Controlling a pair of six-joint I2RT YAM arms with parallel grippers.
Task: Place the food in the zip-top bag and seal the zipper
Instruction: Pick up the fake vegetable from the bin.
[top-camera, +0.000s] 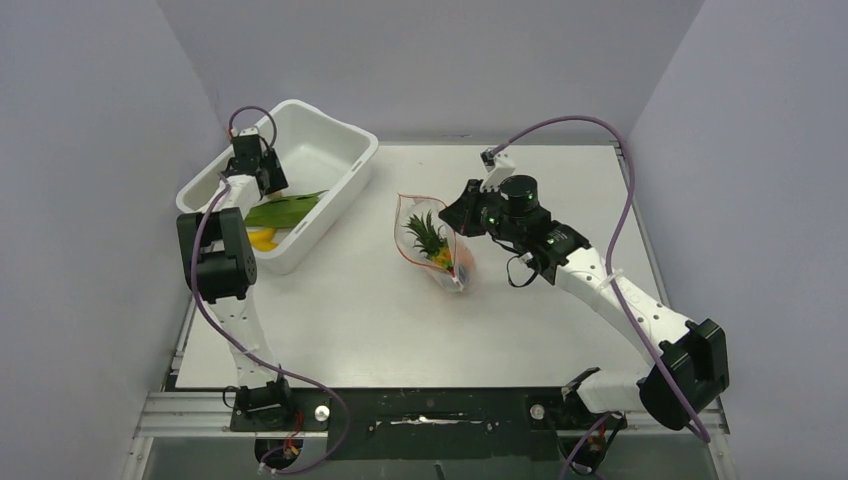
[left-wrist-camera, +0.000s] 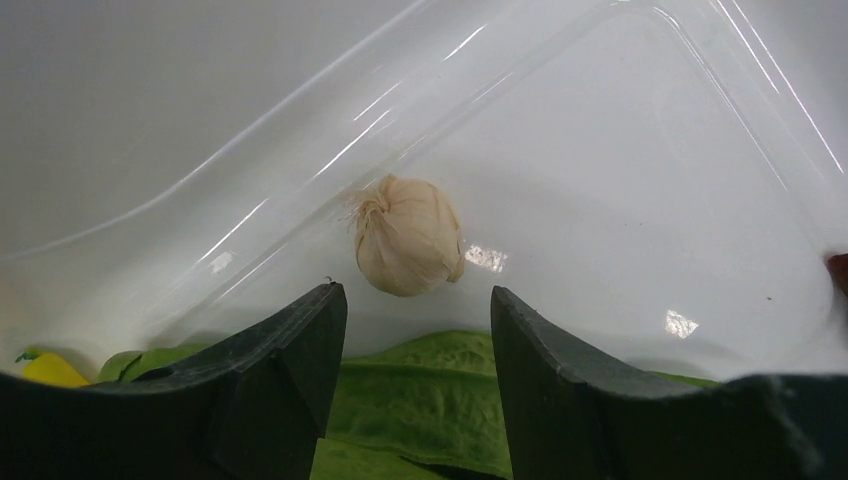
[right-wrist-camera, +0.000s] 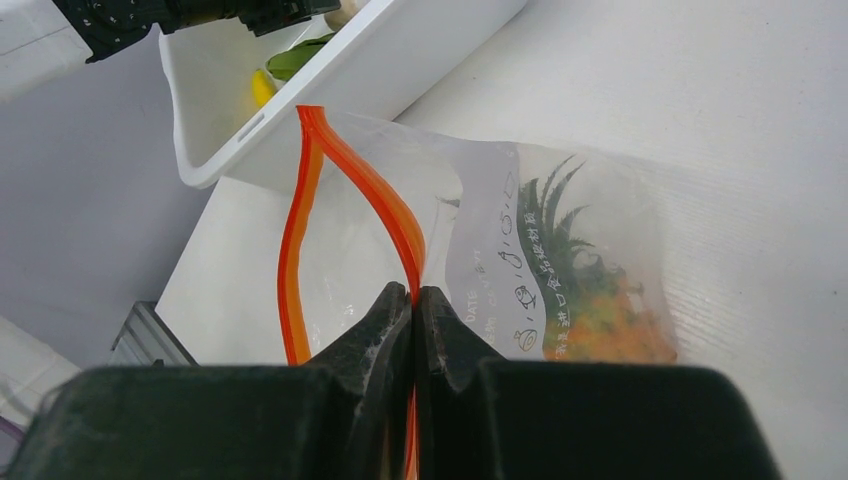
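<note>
The zip-top bag (top-camera: 440, 255) lies mid-table with its mouth gaping. Its red zipper (right-wrist-camera: 300, 230) forms an open loop. An orange pineapple (right-wrist-camera: 585, 290) with a green crown sits inside the bag. My right gripper (right-wrist-camera: 414, 292) is shut on one side of the zipper strip and holds the mouth up; in the top view it (top-camera: 452, 216) is at the bag's right edge. My left gripper (left-wrist-camera: 417, 308) is open inside the white tub, over a green leaf (left-wrist-camera: 420, 390). A pale garlic bulb (left-wrist-camera: 408, 248) lies just ahead of its fingertips. A yellow banana (top-camera: 262, 238) rests in the tub's near end.
The white tub (top-camera: 340, 195) stands at the back left, slanted, with a green leaf (top-camera: 285, 208) across it. A small red piece (left-wrist-camera: 838, 272) shows at the tub's right side in the left wrist view. Grey walls close in the table on three sides.
</note>
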